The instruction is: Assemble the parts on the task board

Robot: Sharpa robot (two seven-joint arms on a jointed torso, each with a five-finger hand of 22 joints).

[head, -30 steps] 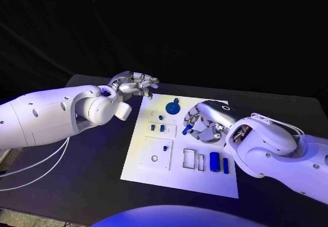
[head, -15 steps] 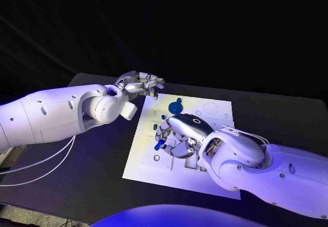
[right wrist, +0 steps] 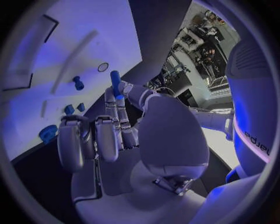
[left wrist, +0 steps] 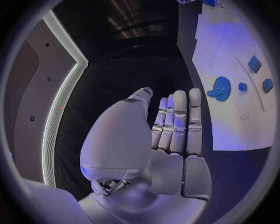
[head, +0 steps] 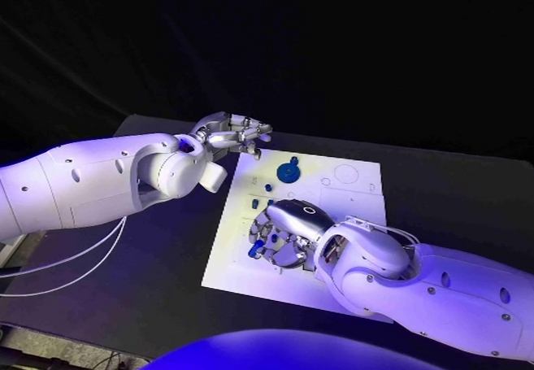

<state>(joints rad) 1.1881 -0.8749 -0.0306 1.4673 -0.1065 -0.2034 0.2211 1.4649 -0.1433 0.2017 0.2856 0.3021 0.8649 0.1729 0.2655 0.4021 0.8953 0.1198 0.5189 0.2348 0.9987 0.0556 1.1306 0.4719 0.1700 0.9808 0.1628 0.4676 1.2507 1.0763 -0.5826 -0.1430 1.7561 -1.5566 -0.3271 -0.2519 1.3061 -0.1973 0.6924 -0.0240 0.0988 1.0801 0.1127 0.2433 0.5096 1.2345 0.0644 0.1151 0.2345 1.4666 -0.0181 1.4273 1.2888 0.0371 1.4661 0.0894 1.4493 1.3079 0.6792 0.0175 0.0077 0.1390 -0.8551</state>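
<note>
The small blue peg (right wrist: 115, 83) is pinched at the fingertips of the right hand (head: 291, 235), which hangs over the left-middle part of the task board (head: 349, 196); the head view shows the same piece at the hand's left side, well above the white surface. It looks like a short rigid plastic cylinder — light, smooth, probably a little slippery, and unlikely to crush or bend. The sensible hold is the one it has: across the shaft near one end, leaving the free end clear to enter a hole. A round hole (right wrist: 102, 66) lies near the peg's tip in the right wrist view, so I judge this to be the insertion step, calling for a straight approach rather than force.

Further out on the board, a blue gear (head: 288, 173) sits near the far edge, and small blue blocks (left wrist: 254, 63) lie beside it, with a stubby blue pin (right wrist: 77, 84) standing on the plate.

The left hand (head: 231, 136) hovers off the board's far left corner above the black bench (head: 158, 271) — fingers together and nearly straight in its wrist view, holding nothing.
</note>
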